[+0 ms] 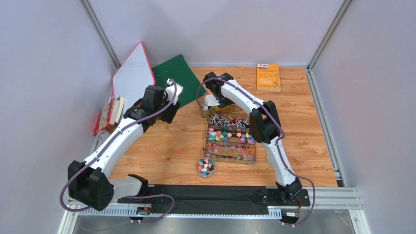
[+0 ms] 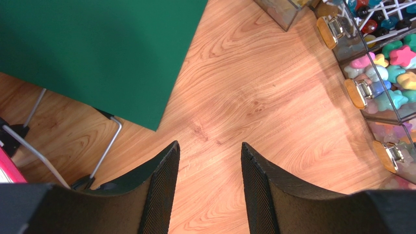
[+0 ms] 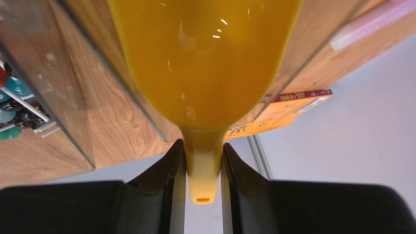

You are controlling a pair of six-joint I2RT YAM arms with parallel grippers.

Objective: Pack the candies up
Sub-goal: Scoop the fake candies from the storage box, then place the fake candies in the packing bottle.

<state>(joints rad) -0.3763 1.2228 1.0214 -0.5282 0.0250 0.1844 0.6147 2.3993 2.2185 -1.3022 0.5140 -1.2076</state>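
The yellow plastic scoop (image 3: 205,58) is clamped by its handle between the narrowed fingers of the right gripper (image 3: 202,146). Its bowl is set between clear walls at the far end of the clear compartmented box (image 1: 255,152), presumably so that sweets can be dug out. The bright mixed candies (image 1: 225,136) are sorted in that box's sections (some lie in the small round jar (image 1: 198,168) just before it). The left gripper (image 2: 210,151) is held parted and empty over bare wood, apparently parked away from the work. The wood-grain table (image 1: 302,126) is enclosed by pale grey walls (image 1: 44,73).
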